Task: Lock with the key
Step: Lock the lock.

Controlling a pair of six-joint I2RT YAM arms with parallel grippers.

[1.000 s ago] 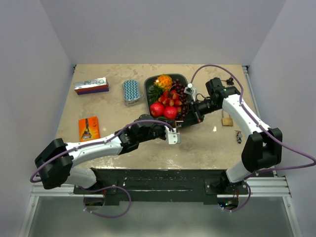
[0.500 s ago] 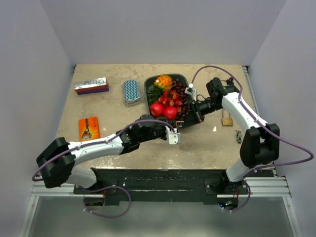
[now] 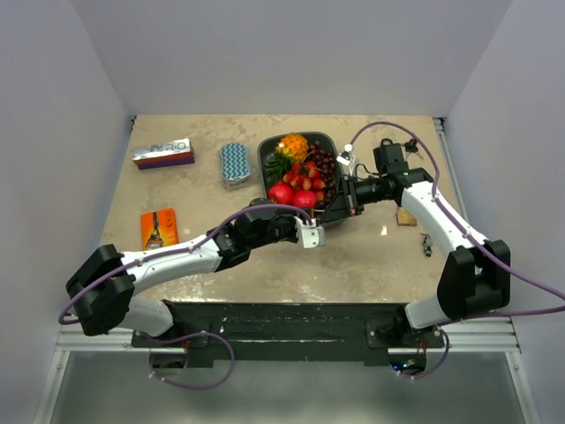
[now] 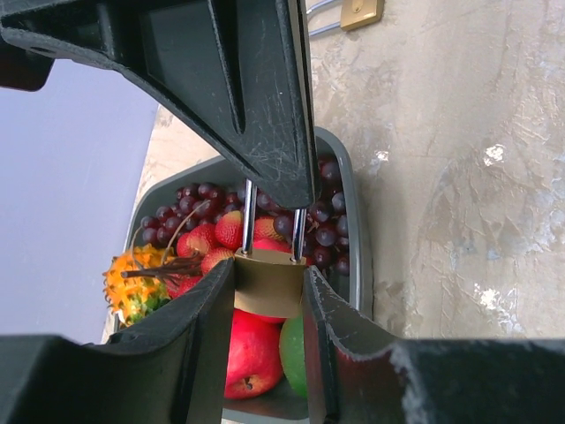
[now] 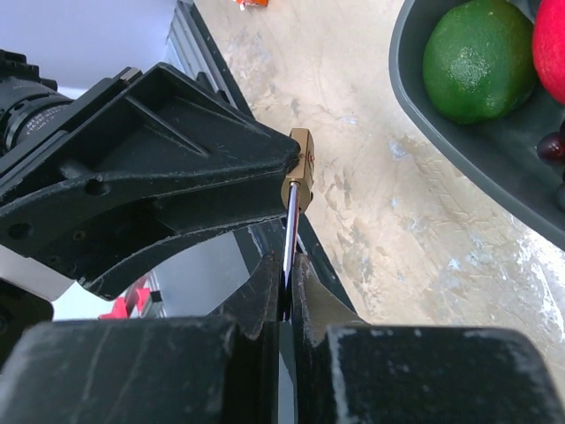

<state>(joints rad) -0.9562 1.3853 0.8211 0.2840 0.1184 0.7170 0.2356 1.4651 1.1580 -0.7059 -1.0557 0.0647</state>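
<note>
- Holding the padlock (image 4: 269, 281) by its brass body, my left hand (image 4: 267, 290) is clamped on it beside the fruit tray (image 4: 356, 238).
- My right hand (image 5: 284, 265) is pinched together on the shackle (image 5: 289, 221).
- Uneven pulling could twist the padlock loose, dropping it into the fruit.

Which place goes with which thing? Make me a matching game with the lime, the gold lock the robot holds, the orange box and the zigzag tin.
Things: 1 lime; 2 held brass padlock; 3 orange box; 4 zigzag tin.
Places: A on the table near its left edge; B in the fruit tray; C between the left tool and the right tool; D on the table just left of the tray.
Pairs: 1-B; 2-C; 3-A; 4-D.
</note>
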